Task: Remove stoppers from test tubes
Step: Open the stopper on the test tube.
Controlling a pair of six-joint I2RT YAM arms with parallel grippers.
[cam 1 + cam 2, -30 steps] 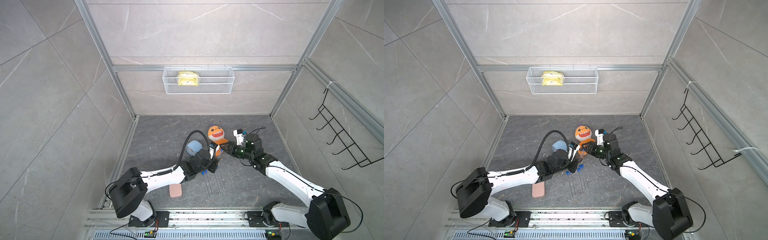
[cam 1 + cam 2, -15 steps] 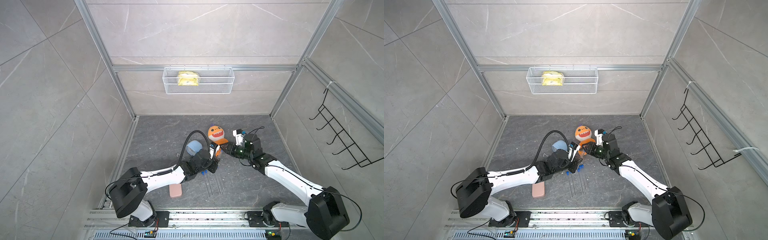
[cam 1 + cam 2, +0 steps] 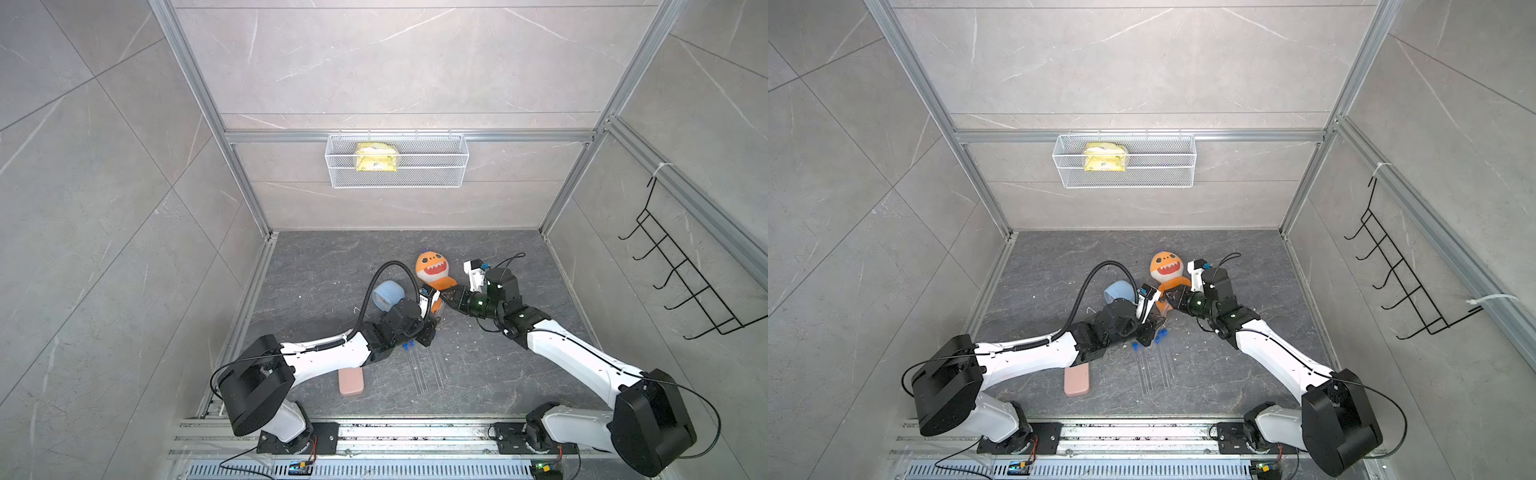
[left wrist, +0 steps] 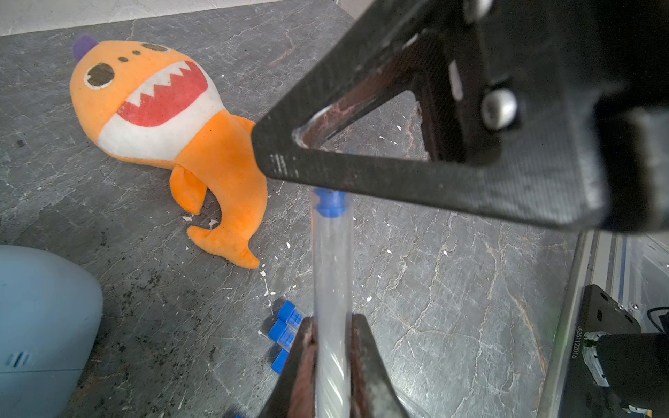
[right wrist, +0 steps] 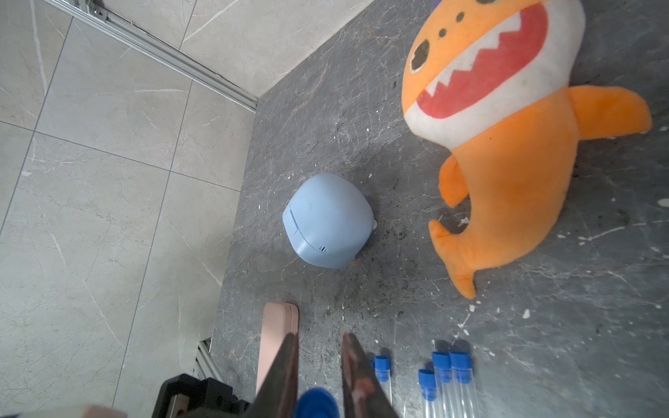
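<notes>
Clear test tube (image 4: pixel 331 267), blue stopper (image 4: pixel 328 206) in its mouth, sits clamped in the left claw (image 4: pixel 332 322); the right claw (image 5: pixel 319 338) has narrow jaws flanking the stopper, contact unclear.

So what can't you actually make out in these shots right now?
Right wrist view: the stopper inside the right gripper is blurred and cut off by the picture's edge, so a grip cannot be confirmed.
Left wrist view: the right gripper's finger covers that stopper's top.
Both top views: the arms' wrists hide the grip, and the lying test tubes are too faint to count.
</notes>
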